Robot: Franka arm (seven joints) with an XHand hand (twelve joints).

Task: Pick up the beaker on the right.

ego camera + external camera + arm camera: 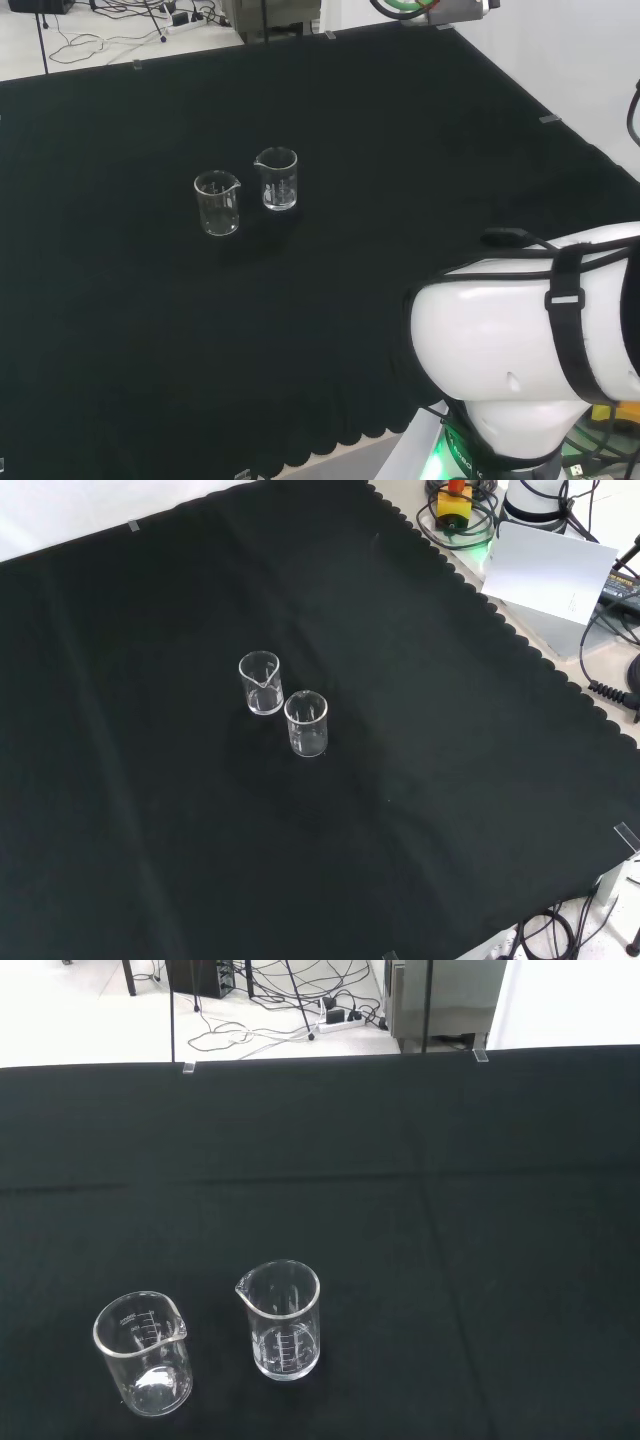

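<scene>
Here, two clear beakers [217,203] [278,179] upright, side by side on black cloth [120,340]; fingers' state impossible to tell.

Two clear glass beakers [277,179] [217,203] with faint white marks stand on plain black cloth [400,180] away from the white arm [520,340].

Lab, glass beakers [247,192] (graduated), black cloth [400,150], floor cables [270,1010]

A bench draped in black cloth [150,350] carries two clear glass beakers, both upright and just beside each other near the middle of the front view. In the head view, the left beaker [217,203] stands slightly lower than the right beaker [278,179].
</scene>
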